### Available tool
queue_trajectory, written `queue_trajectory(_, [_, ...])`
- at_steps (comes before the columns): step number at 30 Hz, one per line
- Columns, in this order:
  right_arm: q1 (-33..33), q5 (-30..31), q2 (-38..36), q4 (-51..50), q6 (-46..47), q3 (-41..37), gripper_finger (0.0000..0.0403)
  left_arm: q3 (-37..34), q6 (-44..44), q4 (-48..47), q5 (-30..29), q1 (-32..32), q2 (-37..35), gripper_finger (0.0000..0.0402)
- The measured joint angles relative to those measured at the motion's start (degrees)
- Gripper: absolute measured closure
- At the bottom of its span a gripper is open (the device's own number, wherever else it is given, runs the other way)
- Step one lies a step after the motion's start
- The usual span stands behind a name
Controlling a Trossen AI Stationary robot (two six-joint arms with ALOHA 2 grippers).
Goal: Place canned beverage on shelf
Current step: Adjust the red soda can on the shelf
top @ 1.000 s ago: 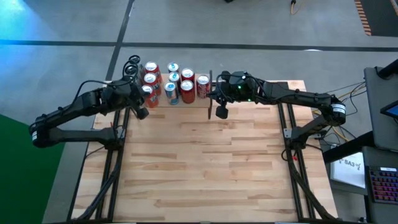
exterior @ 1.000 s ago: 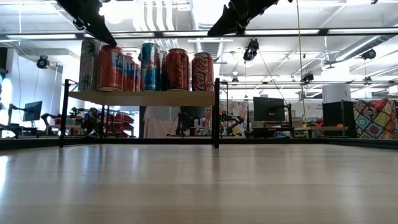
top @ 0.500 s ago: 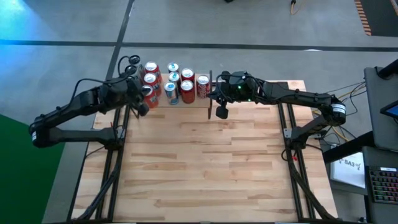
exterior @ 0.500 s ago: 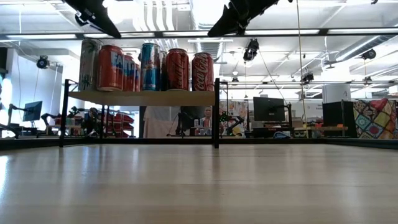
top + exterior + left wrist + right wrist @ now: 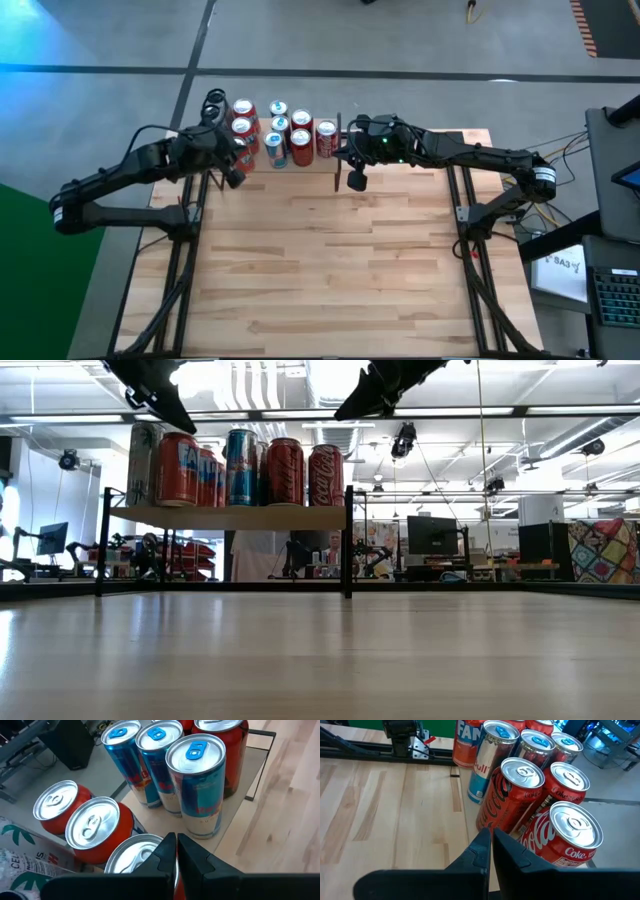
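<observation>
Eleven or so cans (image 5: 279, 128) crowd the shelf (image 5: 230, 516); both pincers, left pincer (image 5: 176, 851) and right pincer (image 5: 490, 843), are closed, empty. Placement looks done; next, arms retreat.

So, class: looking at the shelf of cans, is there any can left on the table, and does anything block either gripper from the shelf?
No can shows on the table; all visible cans already stand on the shelf. The left gripper hangs shut just above the cans, the right gripper shut beside them. Nothing visible stands between either and the shelf.
</observation>
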Motion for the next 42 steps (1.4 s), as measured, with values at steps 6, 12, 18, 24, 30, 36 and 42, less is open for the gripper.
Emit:
queue_trajectory(6, [0.0,0.0,0.0,0.0,0.0,0.0,0.0394,0.0,0.0,-0.3,-2.6,0.0,-0.6,0.0402])
queue_trajectory(12, [0.0,0.0,0.0,0.0,0.0,0.0,0.0394,0.0,0.0,-0.4,-2.9,0.0,-0.3,0.0402])
queue_trajectory(18, [0.0,0.0,0.0,0.0,0.2,0.0,0.0394,0.0,0.0,-1.5,-2.9,0.0,0.4,0.0402])
queue_trajectory(24, [0.0,0.0,0.0,0.0,0.5,0.0,0.0394,0.1,1.6,-1.7,-0.5,0.0,0.4,0.0401])
queue_trajectory(30, [0.0,0.0,0.0,0.0,0.5,0.0,0.0394,0.1,3.8,-2.4,0.1,0.0,-0.3,0.0401])
queue_trajectory(36, [0.0,0.0,0.0,0.0,0.5,0.0,0.0394,0.1,4.9,-3.3,0.4,0.0,-1.1,0.0401])
queue_trajectory(42, [0.0,0.0,0.0,0.0,0.5,0.0,0.0394,0.1,5.2,-3.1,0.3,0.0,-1.2,0.0401])
